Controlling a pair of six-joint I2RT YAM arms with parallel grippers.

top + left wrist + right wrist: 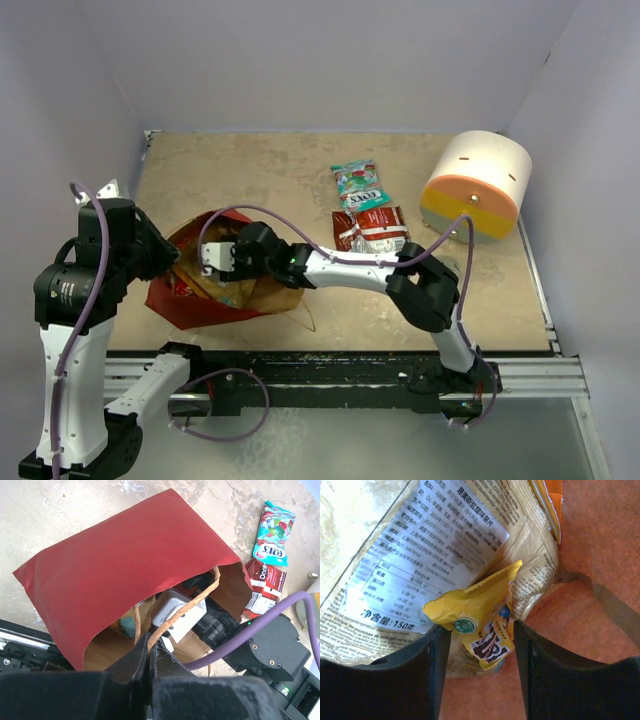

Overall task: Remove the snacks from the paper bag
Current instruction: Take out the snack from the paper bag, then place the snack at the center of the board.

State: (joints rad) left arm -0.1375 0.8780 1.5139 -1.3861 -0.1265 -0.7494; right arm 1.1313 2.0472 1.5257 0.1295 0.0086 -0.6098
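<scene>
The left claw (148, 672) is clamped on the twisted handle of the red paper bag (125, 565) lying on the desk (250, 170), while the right claw (481, 642), inside the bag, stands apart around a small yellow snack packet (479, 617).

Red paper bag (125, 565), brown inside, teal-green packet (358, 186), red-and-silver packet (372, 230), yellow packet (482, 625)

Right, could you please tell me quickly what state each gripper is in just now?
Left gripper: closed, pinching the paper bag.
Right gripper: open, jaws either side of a yellow packet.
</scene>
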